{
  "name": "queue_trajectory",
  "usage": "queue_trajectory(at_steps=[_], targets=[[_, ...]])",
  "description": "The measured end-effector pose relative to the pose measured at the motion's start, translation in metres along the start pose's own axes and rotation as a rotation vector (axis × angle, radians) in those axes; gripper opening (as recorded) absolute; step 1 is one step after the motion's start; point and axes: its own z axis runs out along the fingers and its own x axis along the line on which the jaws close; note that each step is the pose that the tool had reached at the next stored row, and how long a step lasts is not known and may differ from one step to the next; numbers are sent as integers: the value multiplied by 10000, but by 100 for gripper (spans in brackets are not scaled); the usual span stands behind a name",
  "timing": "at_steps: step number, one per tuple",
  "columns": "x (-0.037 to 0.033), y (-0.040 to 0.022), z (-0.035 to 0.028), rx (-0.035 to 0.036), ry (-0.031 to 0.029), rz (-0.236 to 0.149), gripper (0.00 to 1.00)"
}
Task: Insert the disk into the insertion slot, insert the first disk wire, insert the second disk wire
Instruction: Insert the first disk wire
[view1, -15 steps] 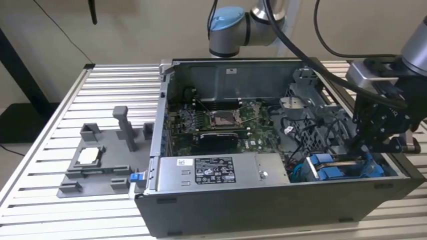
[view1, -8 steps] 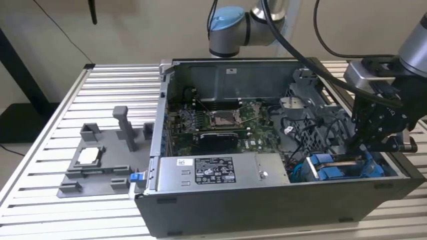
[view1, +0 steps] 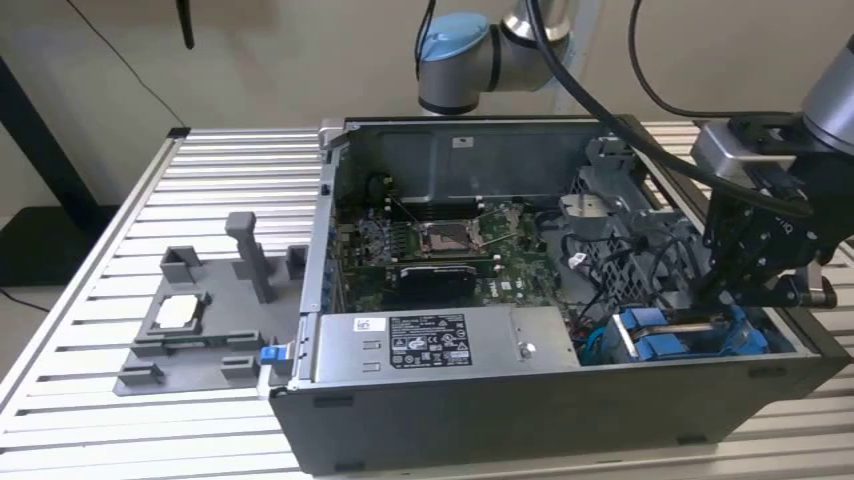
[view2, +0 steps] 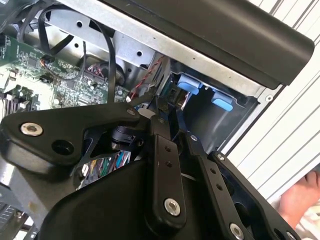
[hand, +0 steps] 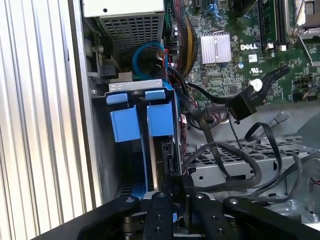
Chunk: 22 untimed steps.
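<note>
My tool, fingers pressed close, pinches the thin rear edge of the disk deep in an open computer case. The disk stands on edge in the insertion slot, between two bright blue tabs seen in both wrist views. The slot fills the case's near corner at the exterior view's right, just beside the silver power supply along the same wall.

Black cables loop over a perforated grey plate right next to the slot, crowding my fingers' flank. Two plug ends lie loose above the motherboard: one flat black connector and one white-tipped lead. A bundle of blue wire curls between the slot and the power supply.

The case sits on a slatted metal tabletop. One grey fixture stands near the tabletop's edge at the exterior view's left, well apart from my tool, with one small silver part in it. In the second wrist view a person's hand rests outside the case wall.
</note>
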Motion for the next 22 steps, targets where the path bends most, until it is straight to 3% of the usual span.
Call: queue_trajectory(at_steps=[5,13,22], targets=[[2,-13,1,-5,0,-119,19],[3,-16,-1,-38,11,-702,19],[6,-17,-15,-19,7,-795,19]])
